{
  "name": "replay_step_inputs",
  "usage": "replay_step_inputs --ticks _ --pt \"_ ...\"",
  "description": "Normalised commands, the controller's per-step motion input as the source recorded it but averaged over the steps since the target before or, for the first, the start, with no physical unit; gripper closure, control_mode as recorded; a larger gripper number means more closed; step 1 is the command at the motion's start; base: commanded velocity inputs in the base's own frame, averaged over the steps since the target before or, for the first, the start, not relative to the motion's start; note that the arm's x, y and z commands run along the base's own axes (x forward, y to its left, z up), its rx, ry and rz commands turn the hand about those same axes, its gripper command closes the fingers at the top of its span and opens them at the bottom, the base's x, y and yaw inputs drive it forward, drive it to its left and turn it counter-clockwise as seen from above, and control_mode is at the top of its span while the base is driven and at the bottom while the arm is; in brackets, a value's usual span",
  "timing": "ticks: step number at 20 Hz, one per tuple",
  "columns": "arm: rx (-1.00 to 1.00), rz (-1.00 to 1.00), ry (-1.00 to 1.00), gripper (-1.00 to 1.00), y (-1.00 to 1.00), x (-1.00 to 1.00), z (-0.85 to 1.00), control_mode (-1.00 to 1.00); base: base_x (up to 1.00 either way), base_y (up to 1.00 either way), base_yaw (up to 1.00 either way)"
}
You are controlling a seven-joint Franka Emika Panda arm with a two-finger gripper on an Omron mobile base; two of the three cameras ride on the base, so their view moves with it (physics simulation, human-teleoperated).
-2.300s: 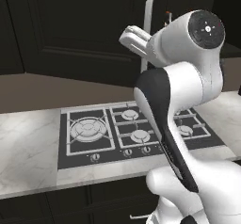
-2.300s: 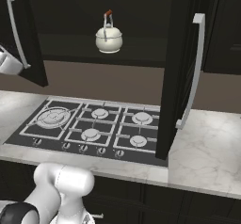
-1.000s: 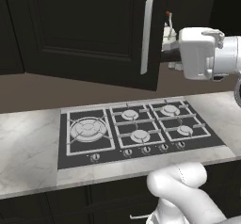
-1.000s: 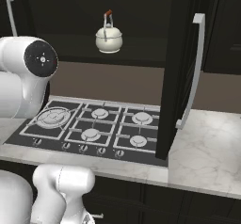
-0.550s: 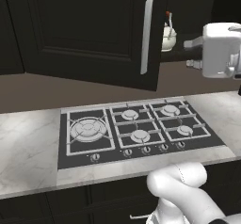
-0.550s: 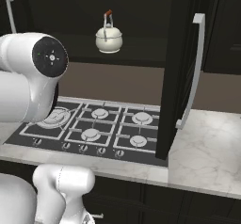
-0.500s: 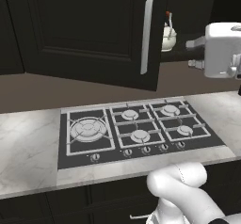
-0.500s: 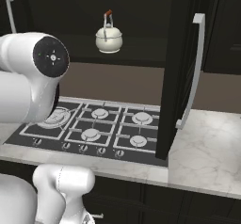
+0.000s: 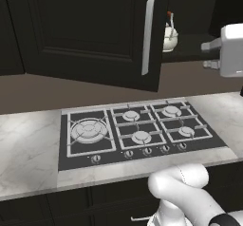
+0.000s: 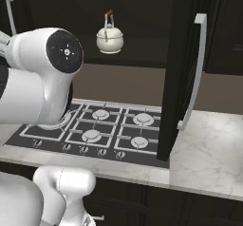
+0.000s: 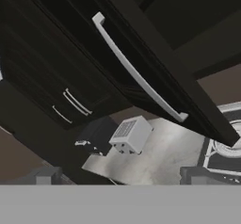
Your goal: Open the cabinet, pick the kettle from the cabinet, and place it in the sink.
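Black hob (image 9: 137, 132) below kettle (image 10: 109, 37) — open cabinet door (image 10: 178, 73) beside.

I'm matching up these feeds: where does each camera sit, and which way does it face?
Left base view: behind the arm's left, facing the hob and open cabinet; arm at right.
Right base view: behind its right, facing the kettle on the cabinet shelf; arm at left.
Hand view: on the hand, tilted, facing a cabinet door; open end effector.
Both base views share hob, kettle and cabinet.
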Motion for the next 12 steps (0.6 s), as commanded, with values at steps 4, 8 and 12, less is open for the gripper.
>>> replay_step_inputs --ticks 4,8,12 --pt "0.00 0.00 0.02 -1.00 -0.20 0.08 -0.04 -1.00 0.00 0.00 0.00" --pt "0.00 0.00 0.00 -1.00 -0.11 0.18 -0.07 -1.00 0.00 0.00 0.00" --pt "0.00 0.00 0.00 -1.00 -0.11 0.20 -0.08 -1.00 0.00 0.00 0.00"
